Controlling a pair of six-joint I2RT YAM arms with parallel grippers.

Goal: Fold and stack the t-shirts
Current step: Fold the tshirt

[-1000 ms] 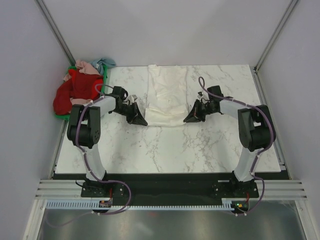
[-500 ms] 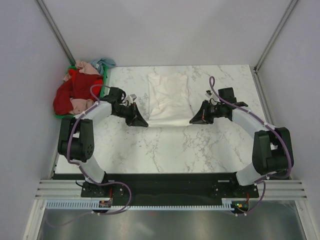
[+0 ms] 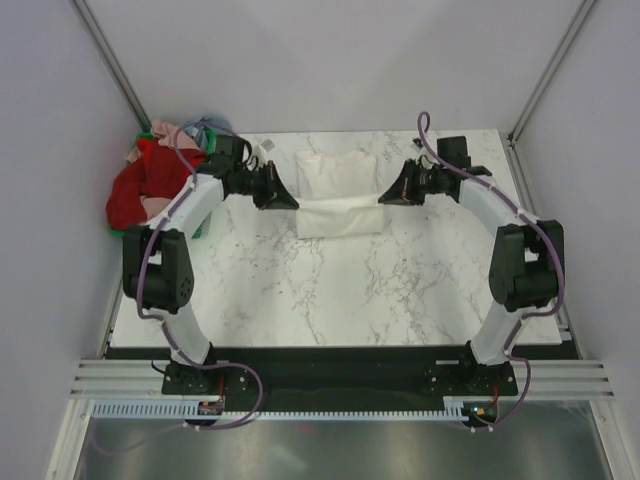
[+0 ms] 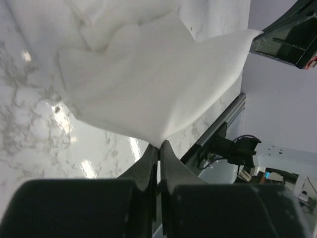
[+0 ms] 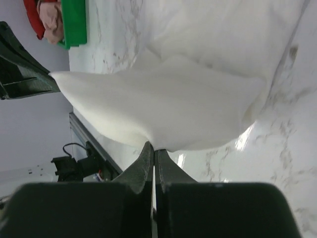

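Observation:
A cream-white t-shirt point(image 3: 338, 178) lies at the back middle of the marble table, its near part doubled over. My left gripper point(image 3: 294, 203) is shut on the raised edge at the shirt's left side, and my right gripper point(image 3: 382, 199) is shut on the same edge at the right side. The left wrist view shows the cloth point(image 4: 148, 84) stretched upward from the closed left gripper point(image 4: 159, 145). From the right wrist, the cream-white t-shirt point(image 5: 163, 99) hangs as a taut band above the pinching right gripper point(image 5: 153, 147). No chest print shows.
At the table's back left corner lies a heap of other t-shirts: red point(image 3: 130, 195), pink point(image 3: 168, 133) and pale blue point(image 3: 207, 125). They sit in a green crate point(image 5: 73, 22). Grey walls and metal posts close in the table at the back and sides.
Both grippers have carried the shirt's near edge away from the arm bases toward the back of the table. The shirt has folded over itself and now looks a little shorter.

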